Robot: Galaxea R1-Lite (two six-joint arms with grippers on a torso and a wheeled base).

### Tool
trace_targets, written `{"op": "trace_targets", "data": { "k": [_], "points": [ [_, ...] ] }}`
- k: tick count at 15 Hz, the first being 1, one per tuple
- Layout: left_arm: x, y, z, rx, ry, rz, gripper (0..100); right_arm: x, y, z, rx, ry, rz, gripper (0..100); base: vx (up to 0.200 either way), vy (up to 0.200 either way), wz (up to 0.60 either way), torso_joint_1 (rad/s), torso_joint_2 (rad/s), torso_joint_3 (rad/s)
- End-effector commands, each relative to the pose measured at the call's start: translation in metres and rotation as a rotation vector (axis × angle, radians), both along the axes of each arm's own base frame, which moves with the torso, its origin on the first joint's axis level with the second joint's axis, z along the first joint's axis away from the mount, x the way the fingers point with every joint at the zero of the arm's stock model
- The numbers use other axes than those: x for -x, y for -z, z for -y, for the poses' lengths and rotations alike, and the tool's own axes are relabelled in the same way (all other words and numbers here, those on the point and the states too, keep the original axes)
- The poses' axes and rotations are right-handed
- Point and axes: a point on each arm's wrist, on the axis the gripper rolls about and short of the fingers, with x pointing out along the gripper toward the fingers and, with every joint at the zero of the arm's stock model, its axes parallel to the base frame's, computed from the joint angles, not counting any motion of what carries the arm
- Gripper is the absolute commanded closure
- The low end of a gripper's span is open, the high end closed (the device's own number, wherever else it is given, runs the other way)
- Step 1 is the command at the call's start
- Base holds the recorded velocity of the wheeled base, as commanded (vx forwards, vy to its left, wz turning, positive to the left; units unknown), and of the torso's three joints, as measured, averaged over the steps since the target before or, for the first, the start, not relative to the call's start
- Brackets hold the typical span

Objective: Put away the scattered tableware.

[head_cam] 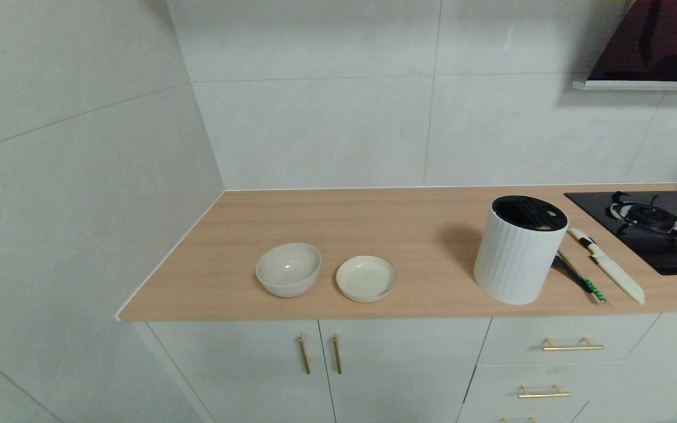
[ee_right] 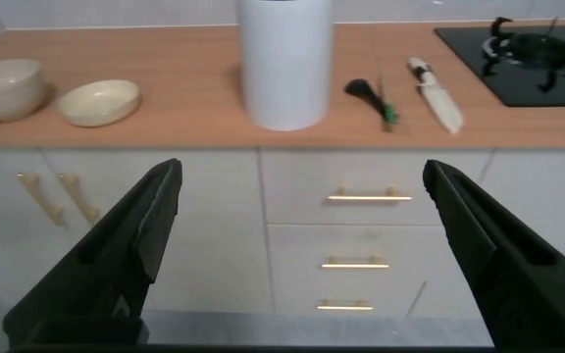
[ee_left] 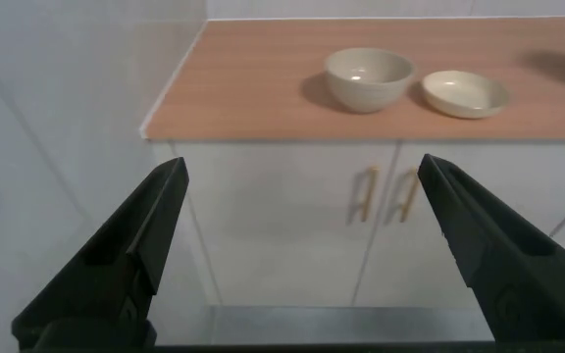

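Left end effector point(ee_left: 300, 167) and right end effector point(ee_right: 300, 169) spread, empty; tabletop point(head_cam: 374, 223): bowl point(head_cam: 288, 269) beside saucer point(head_cam: 365, 278), ribbed holder point(head_cam: 519, 249) crowding black spoon point(head_cam: 567, 271), knife point(head_cam: 607, 264).

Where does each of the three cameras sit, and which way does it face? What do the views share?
Head view: on the robot's head, looking forward and down at the counter with bowl, dish, holder, knife and stove.
Left wrist view: on the left wrist, facing the cabinet doors and the counter's left end; the open left gripper frames it.
Right wrist view: on the right wrist, facing the drawers; the open right gripper frames it.
Shared: all three show bowl and dish.
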Motion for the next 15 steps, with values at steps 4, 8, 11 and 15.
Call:
{"op": "trace_targets", "data": {
  "k": [4,8,11,15],
  "points": [
    [0.0,0.0,0.0,0.0,-0.001,0.0,0,-0.0001,-0.0001,0.0,0.0,0.0,-0.001,0,0.0,0.2,0.0,0.005,0.0,0.0],
    [-0.0001,-0.0001,0.0,0.0,-0.001,-0.001,0,-0.0001,-0.0001,0.0,0.0,0.0,-0.001,0,0.0,0.2,0.0,0.002,0.0,0.007],
    [0.0,0.0,0.0,0.0,-0.001,0.0,0,-0.0001,-0.0001,0.0,0.0,0.0,-0.001,0,0.0,0.0,0.0,0.0,0.0,0.0],
    [0.0,0.0,0.0,0.0,-0.001,0.0,0,-0.0001,-0.0001,0.0,-0.001,0.0,-0.001,0,0.0,0.0,0.0,0.0,0.0,0.0]
  ]
}}
